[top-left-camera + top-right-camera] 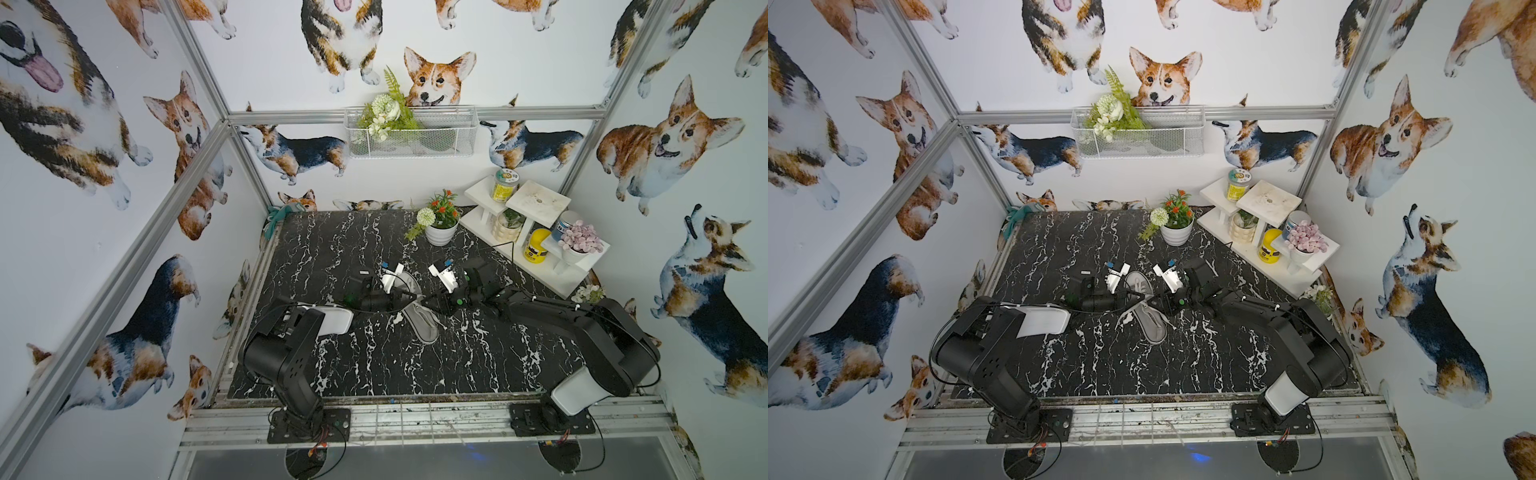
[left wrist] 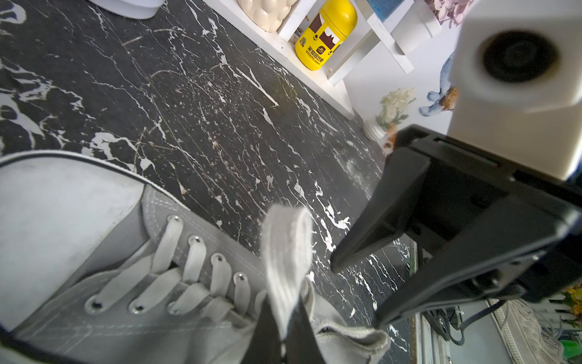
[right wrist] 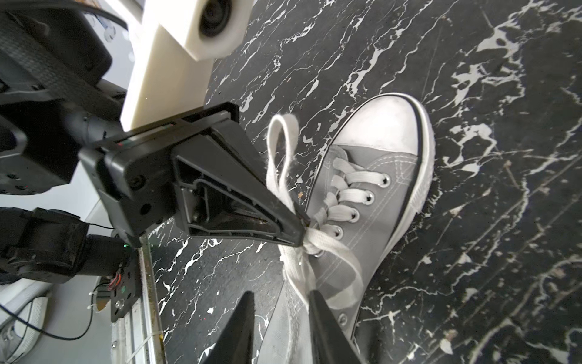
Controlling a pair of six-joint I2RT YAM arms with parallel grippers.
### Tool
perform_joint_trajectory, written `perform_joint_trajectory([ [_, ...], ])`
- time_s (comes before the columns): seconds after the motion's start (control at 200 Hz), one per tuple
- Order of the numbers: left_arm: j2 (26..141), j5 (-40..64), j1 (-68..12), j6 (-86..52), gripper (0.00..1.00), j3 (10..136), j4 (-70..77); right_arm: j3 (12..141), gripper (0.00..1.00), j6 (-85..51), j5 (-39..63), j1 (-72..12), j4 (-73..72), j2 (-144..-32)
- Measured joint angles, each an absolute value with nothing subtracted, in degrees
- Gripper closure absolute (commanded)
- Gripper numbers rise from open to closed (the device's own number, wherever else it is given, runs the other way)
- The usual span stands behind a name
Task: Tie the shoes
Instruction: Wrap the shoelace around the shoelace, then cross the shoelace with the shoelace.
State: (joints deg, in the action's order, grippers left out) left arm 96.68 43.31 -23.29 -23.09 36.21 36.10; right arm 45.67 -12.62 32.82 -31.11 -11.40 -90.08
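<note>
The shoes are a single grey sneaker (image 1: 420,320) (image 1: 1152,322) with a white toe cap, lying mid-table in both top views. Both grippers meet over its lacing. My left gripper (image 2: 284,334) (image 3: 300,227) is shut on a white lace loop (image 2: 286,249) (image 3: 282,148) that stands up from the eyelets. My right gripper (image 3: 282,294) (image 2: 356,293) is open just beside it, above the shoe's (image 3: 374,189) side. A second lace loop (image 3: 345,279) lies against the outside of one right finger (image 3: 318,302). Nothing sits between the right jaws.
The black marble table (image 1: 374,365) carries a white flowerpot (image 1: 440,235) at the back. A white corner shelf (image 1: 536,203) holds a yellow jar (image 1: 535,246) (image 2: 326,34) and other pots. A wire basket (image 1: 409,137) hangs on the back wall.
</note>
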Motion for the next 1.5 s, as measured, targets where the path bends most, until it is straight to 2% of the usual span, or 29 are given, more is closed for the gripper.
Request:
perform_joint_trajectory([
  [0.551, 96.6, 43.3, -23.6, -22.8, 1.0, 36.8, 35.2, 47.2, 0.73, -7.7, 29.2, -33.9, -9.6, -92.7],
  [0.636, 96.6, 43.3, -23.6, -22.8, 1.0, 36.8, 35.2, 47.2, 0.77, -7.2, 28.8, -34.1, -9.0, -92.8],
  [0.931, 96.4, 43.2, -23.7, -22.5, 1.0, 36.9, 35.1, 47.5, 1.0, -6.8, 27.6, -34.2, -8.6, -93.4],
  [1.501, 95.8, 42.9, -23.7, -21.3, 1.0, 36.8, 34.4, 48.0, 1.0, -7.1, 25.9, -34.2, -8.0, -90.9],
])
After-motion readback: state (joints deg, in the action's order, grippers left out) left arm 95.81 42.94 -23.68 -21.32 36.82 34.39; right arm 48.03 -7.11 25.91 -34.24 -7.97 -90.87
